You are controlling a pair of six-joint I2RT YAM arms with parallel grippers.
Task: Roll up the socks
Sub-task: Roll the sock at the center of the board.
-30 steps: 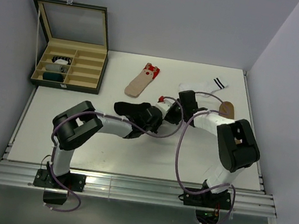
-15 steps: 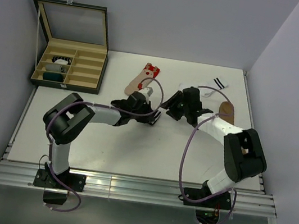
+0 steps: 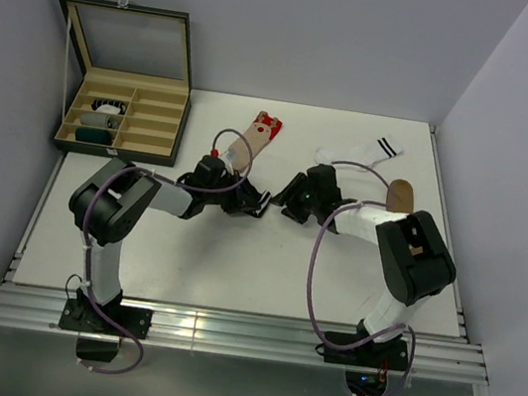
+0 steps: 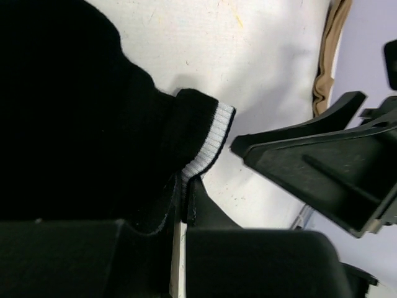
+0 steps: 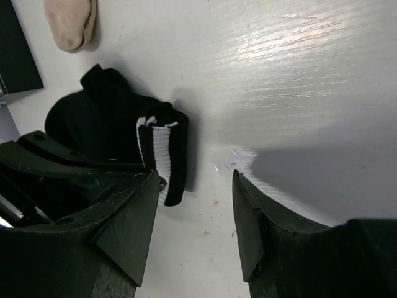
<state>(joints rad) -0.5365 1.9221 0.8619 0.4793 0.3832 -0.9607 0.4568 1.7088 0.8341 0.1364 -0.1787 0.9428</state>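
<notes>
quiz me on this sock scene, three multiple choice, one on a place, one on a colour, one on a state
1. Where does the black sock lie?
A) by the arm bases
B) between the two grippers
C) at the far right edge

2. What colour are its cuff stripes?
A) red
B) white
C) green

3. How is the right gripper?
A) open, holding nothing
B) shut on the sock
C) shut on nothing

Answers:
1 B, the left gripper pinches it, and the right one faces it from the other side.
2 B, white bands show on the cuff in both wrist views.
3 A, its fingers stand apart with only bare table between them.
</notes>
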